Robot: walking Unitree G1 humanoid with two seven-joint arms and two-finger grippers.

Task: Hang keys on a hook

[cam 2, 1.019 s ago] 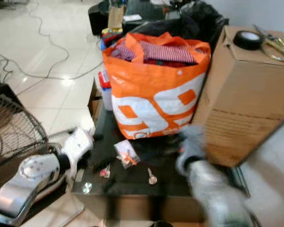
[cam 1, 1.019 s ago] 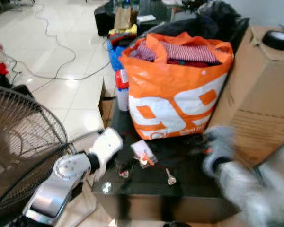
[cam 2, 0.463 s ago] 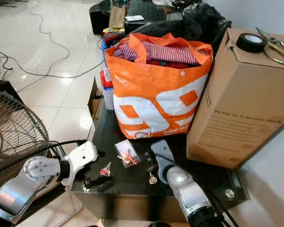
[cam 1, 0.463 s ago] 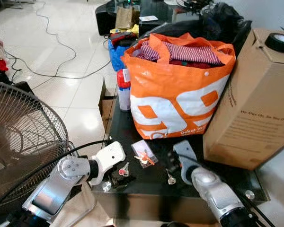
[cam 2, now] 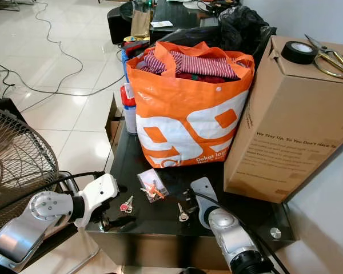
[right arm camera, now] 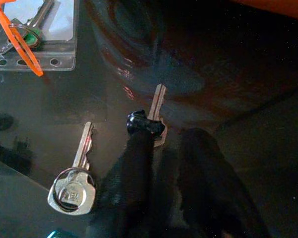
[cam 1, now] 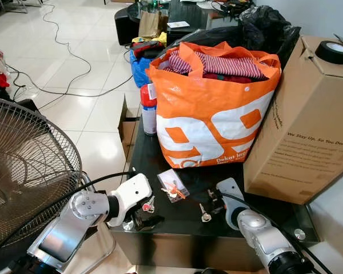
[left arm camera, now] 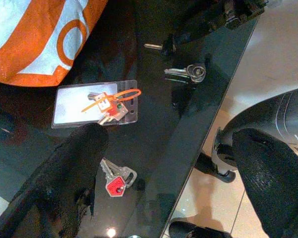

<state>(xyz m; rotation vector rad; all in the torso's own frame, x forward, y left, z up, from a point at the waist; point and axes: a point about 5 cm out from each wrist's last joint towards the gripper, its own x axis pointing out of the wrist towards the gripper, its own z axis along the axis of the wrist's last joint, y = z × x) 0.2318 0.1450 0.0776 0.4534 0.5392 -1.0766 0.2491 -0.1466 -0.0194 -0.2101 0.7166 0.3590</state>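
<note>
While the left claw hangs wide over the red-headed key near the dark surface's edge, lowering straight should seat both fingers around it.

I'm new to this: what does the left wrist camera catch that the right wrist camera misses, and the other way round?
Extra in the left wrist view: a red-headed key by the wide-open left gripper, the orange bag, and pale floor past the table edge. Extra in the right wrist view: a close look at the right gripper touching a plain key. Shared: the clear pouch with an orange tie, the ringed silver key and the black tabletop.
</note>
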